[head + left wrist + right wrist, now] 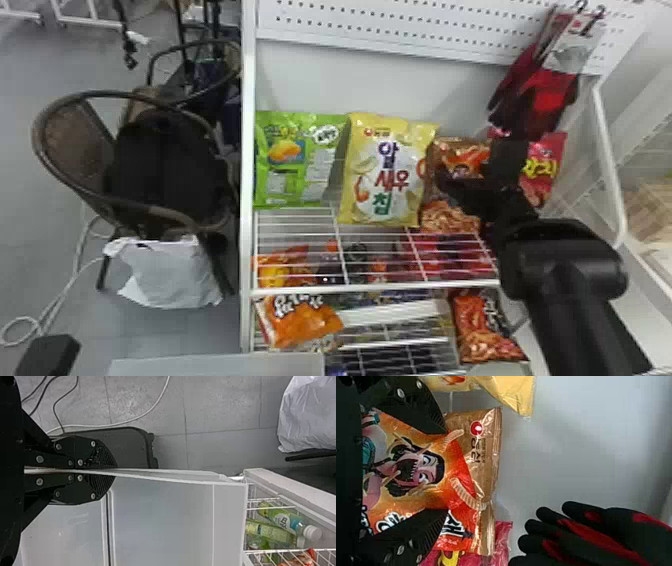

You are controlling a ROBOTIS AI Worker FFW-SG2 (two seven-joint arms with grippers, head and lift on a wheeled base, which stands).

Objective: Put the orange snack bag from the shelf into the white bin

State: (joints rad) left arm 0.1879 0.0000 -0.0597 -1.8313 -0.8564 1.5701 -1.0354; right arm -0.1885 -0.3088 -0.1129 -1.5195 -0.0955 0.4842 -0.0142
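Over the upper shelf, my right gripper (474, 169) stands at the orange and brown snack bag (452, 152). In the right wrist view, the fingers of this gripper (440, 473) are spread wide, one along each side of the snack bag (468, 479), which leans upright against the back panel. The white bin (215, 366) shows its edge at the bottom of the head view. In the left wrist view, my left gripper (107, 472) is shut on the thin rim of the white bin (166, 522).
Left of the orange bag stand a yellow bag (382, 172) and a green bag (300, 160); a pink bag (542, 170) is to its right. Red and black gloves (545, 95) hang above. Wire shelves below hold more snacks (300, 322). A chair (75, 145) stands left.
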